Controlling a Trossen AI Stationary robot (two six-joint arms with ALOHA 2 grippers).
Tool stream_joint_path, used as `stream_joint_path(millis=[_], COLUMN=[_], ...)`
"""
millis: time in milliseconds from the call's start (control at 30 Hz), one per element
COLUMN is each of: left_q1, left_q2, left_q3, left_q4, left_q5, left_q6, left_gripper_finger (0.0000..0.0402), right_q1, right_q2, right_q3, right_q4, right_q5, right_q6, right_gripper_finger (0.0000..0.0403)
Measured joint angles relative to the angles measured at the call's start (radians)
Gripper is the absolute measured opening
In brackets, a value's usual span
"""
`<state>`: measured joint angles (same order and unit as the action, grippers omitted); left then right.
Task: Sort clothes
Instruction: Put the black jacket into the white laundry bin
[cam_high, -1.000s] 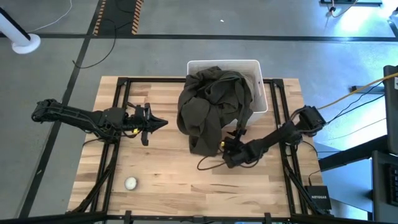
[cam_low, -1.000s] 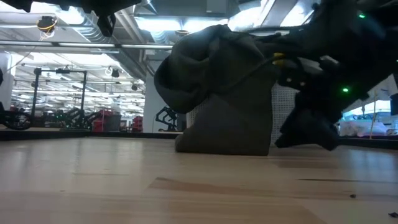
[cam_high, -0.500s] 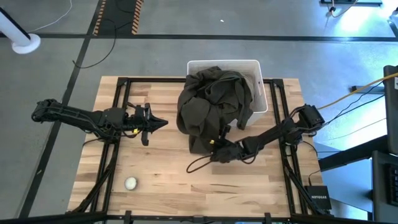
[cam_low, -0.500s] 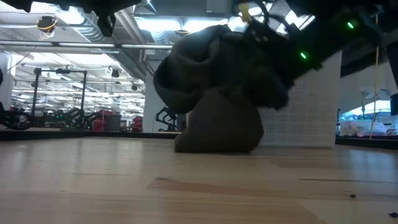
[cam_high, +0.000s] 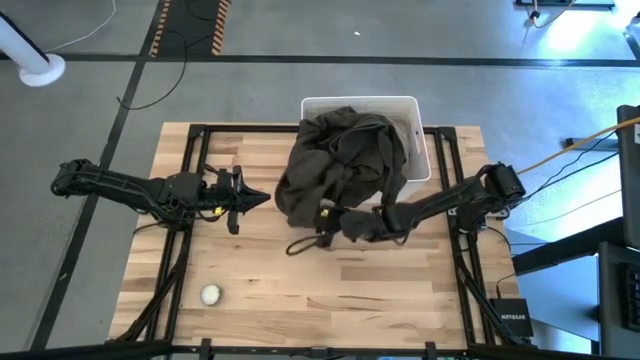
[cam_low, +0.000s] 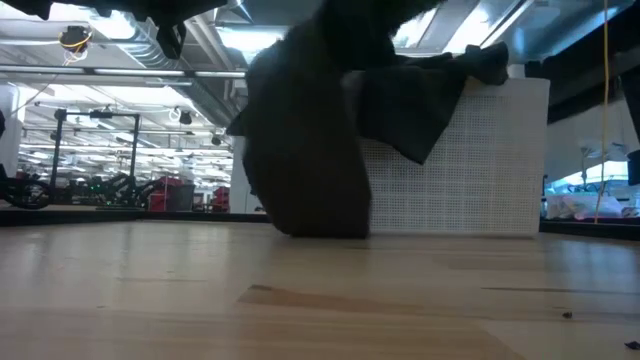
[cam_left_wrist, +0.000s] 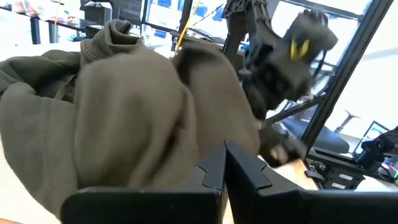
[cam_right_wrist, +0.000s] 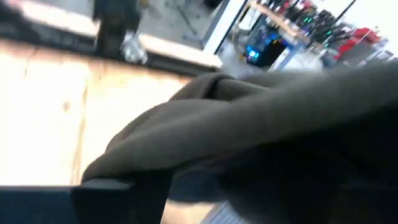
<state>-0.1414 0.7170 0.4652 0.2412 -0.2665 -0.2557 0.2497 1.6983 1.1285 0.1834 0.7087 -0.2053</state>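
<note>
Fingers of right gripper (cam_high: 325, 220) buried in the dark olive-brown garment (cam_high: 335, 165), grip can't be confirmed; garment drapes from white bin (cam_high: 415, 120) onto counter (cam_high: 400, 290), soft, floppy, best pinched at a bunched fold; left gripper (cam_high: 258, 198) idles left, fingers closed together.

A light wooden plank table (cam_high: 300, 300) stands on a grey concrete floor (cam_high: 300, 90); far behind, bright ceiling lights (cam_low: 100, 30) fill a workshop hall.
</note>
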Motion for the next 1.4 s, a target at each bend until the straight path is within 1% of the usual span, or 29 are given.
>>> stream_joint_path(millis=[200, 267, 367, 467, 567, 667, 767, 800, 867, 933, 1033, 1133, 1200, 1300, 1400], left_q1=[0.000, 0.000, 0.000, 0.000, 0.000, 0.000, 0.000, 0.000, 0.000, 0.000, 0.000, 0.000, 0.000, 0.000, 0.000], left_q2=[0.000, 0.000, 0.000, 0.000, 0.000, 0.000, 0.000, 0.000, 0.000, 0.000, 0.000, 0.000, 0.000, 0.000, 0.000], left_q3=[0.000, 0.000, 0.000, 0.000, 0.000, 0.000, 0.000, 0.000, 0.000, 0.000, 0.000, 0.000, 0.000, 0.000, 0.000], left_q4=[0.001, 0.000, 0.000, 0.002, 0.000, 0.000, 0.001, 0.001, 0.002, 0.002, 0.001, 0.002, 0.002, 0.001, 0.001], left_q5=[0.000, 0.000, 0.000, 0.000, 0.000, 0.000, 0.000, 0.000, 0.000, 0.000, 0.000, 0.000, -0.001, -0.003, -0.003], left_q6=[0.001, 0.001, 0.000, -0.003, -0.002, 0.000, 0.001, 0.001, 0.001, 0.001, 0.001, 0.011, 0.021, 0.013, 0.007], left_gripper_finger=[0.0000, 0.0000, 0.0000, 0.0000, 0.0000, 0.0000, 0.0000, 0.0000, 0.0000, 0.0000, 0.0000, 0.0000, 0.0000, 0.0000, 0.0000], right_q1=[-0.073, -0.104, -0.165, -0.247, -0.336, -0.432, -0.533, -0.564, -0.614, -0.646, -0.665, -0.659, -0.641, -0.618, -0.583], right_q2=[-0.078, -0.108, -0.154, -0.208, -0.263, -0.293, -0.293, -0.293, -0.293, -0.293, -0.298, -0.316, -0.336, -0.380, -0.420], right_q3=[0.099, 0.130, 0.167, 0.174, 0.175, 0.176, 0.162, 0.144, 0.091, 0.042, 0.019, 0.049, 0.097, 0.190, 0.282], right_q4=[-0.002, -0.005, -0.045, -0.105, -0.250, -0.503, -0.770, -0.823, -0.873, -0.897, -0.923, -0.970, -1.004, -1.048, -1.057], right_q5=[-0.001, 0.025, 0.105, 0.121, 0.107, 0.076, -0.022, -0.058, -0.114, -0.136, -0.145, -0.152, -0.142, -0.099, -0.072], right_q6=[-0.068, -0.082, -0.091, -0.068, 0.037, 0.192, 0.379, 0.425, 0.488, 0.523, 0.537, 0.511, 0.506, 0.494, 0.489], right_gripper_finger=[0.0259, 0.0259, 0.0259, 0.0259, 0.0259, 0.0259, 0.0259, 0.0259, 0.0259, 0.0259, 0.0259, 0.0259, 0.0259, 0.0259, 0.0259])
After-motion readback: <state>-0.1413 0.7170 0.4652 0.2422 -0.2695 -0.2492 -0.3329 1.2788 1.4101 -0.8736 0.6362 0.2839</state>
